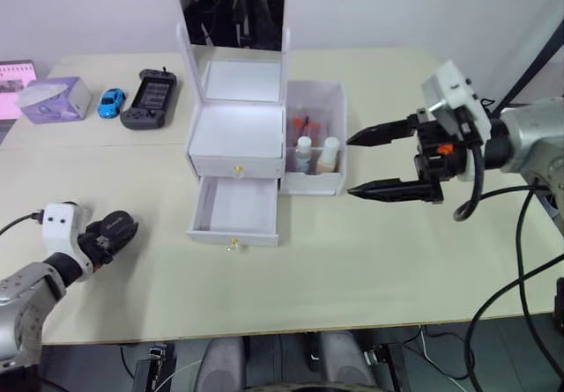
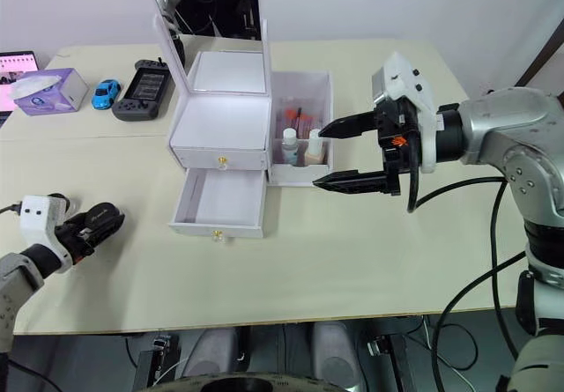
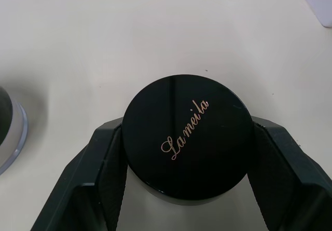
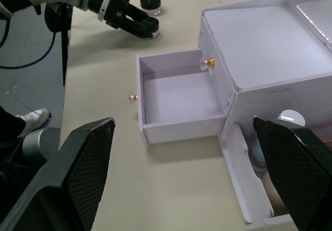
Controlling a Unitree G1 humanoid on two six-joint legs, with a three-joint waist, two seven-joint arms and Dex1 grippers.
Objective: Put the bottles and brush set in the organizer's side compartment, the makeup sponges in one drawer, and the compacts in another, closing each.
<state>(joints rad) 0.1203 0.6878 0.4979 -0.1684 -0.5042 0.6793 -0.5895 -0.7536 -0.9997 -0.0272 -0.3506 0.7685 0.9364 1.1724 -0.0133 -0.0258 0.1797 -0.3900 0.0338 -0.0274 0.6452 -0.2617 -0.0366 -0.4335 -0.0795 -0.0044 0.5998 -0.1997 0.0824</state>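
Note:
My left gripper [image 1: 117, 230] rests on the table at the front left, shut on a compact [image 3: 189, 137] with a black top and gold lettering. A second compact [image 4: 150, 1] stands on the table just beside it. The white organizer [image 1: 236, 132] stands mid-table with its mirror up. Its upper drawer is closed and its lower drawer [image 1: 236, 205] is pulled out and empty. Both bottles [image 1: 303, 154] [image 1: 328, 154] and the brush set [image 1: 304, 128] stand in the side compartment [image 1: 338, 119]. Just right of that bin hovers my right gripper [image 1: 352, 166], open and empty. The makeup sponges are out of view.
At the back left of the table lie a purple tissue box [image 1: 55, 99], a blue toy car [image 1: 111, 102] and a black handheld game controller [image 1: 150, 99]. Black cables [image 1: 520, 233] hang off my right arm past the table's right edge.

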